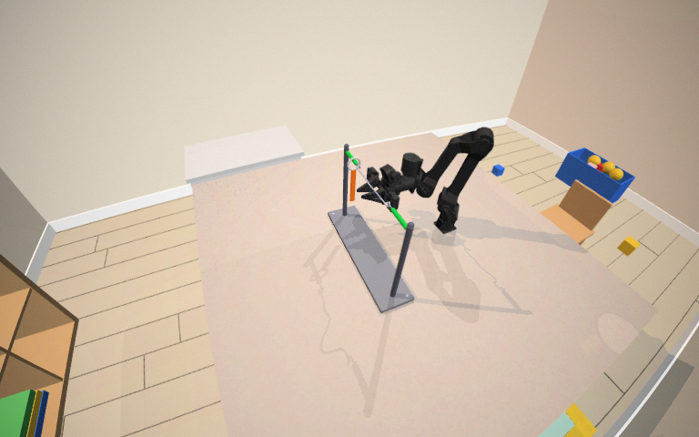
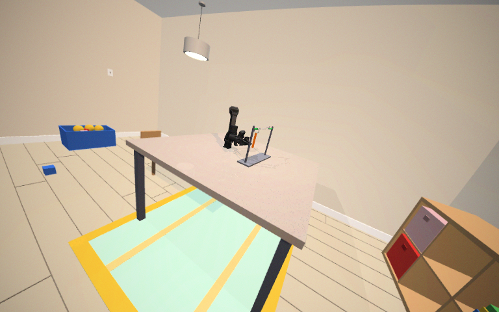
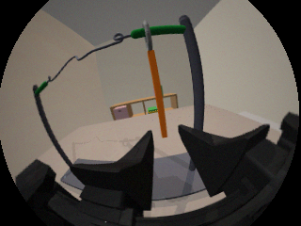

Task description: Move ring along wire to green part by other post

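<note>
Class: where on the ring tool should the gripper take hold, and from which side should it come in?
Grip the orange handle near its lower half. It hangs straight down from the ring on the green wire, well below the grey wire. Come in level from the arm's side, open gripper straddling it.

The handle [image 1: 352,186] was orange, and the ring [image 1: 352,164] above it pale silver-grey. The wire [image 1: 371,188] was thin grey in its middle, with bright green at each end beside the dark grey posts [image 1: 400,259]. The base plate [image 1: 369,259] was a flat slate grey. The arm [image 1: 456,165] and its fingers were matte black. The surface [image 1: 463,309] was pale pinkish beige, finely speckled. The floor [image 1: 134,319] showed light tan planks. The bin [image 1: 587,172] was deep blue, holding yellow balls [image 1: 608,167].
</note>
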